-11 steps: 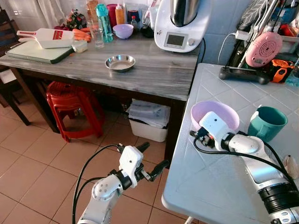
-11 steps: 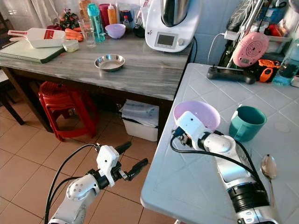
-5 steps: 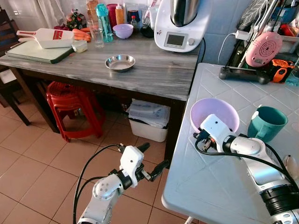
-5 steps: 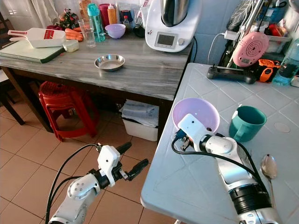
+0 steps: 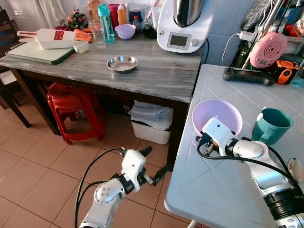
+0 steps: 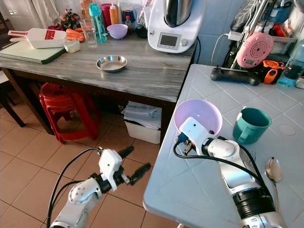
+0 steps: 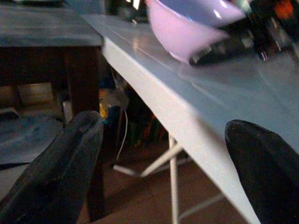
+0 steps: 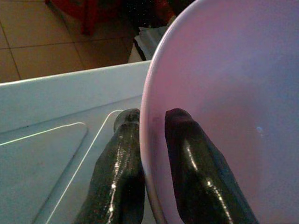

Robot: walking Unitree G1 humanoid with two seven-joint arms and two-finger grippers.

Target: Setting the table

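A pale purple bowl (image 5: 219, 112) stands near the left edge of the white tiled table (image 5: 213, 190). My right gripper (image 8: 150, 115) is shut on its near rim, with one black finger inside the bowl and one outside. A teal mug (image 5: 271, 125) stands just right of the bowl, and a metal spoon (image 6: 273, 169) lies further right on the table. My left gripper (image 5: 153, 160) hangs open over the floor beside the table's edge, holding nothing. In the left wrist view the bowl (image 7: 187, 28) shows above the table edge.
A grey wooden table (image 5: 156, 71) to the far left carries a steel dish (image 5: 122, 63), a small purple bowl (image 5: 125, 31), a kitchen machine (image 5: 183, 23), bottles and a cutting board. A red stool (image 5: 71, 102) and a white bin (image 5: 151, 124) sit beneath it. Clutter lines the white table's back.
The bowl has shifted slightly left toward the table edge in my right gripper's grip. My left gripper has sunk a little.
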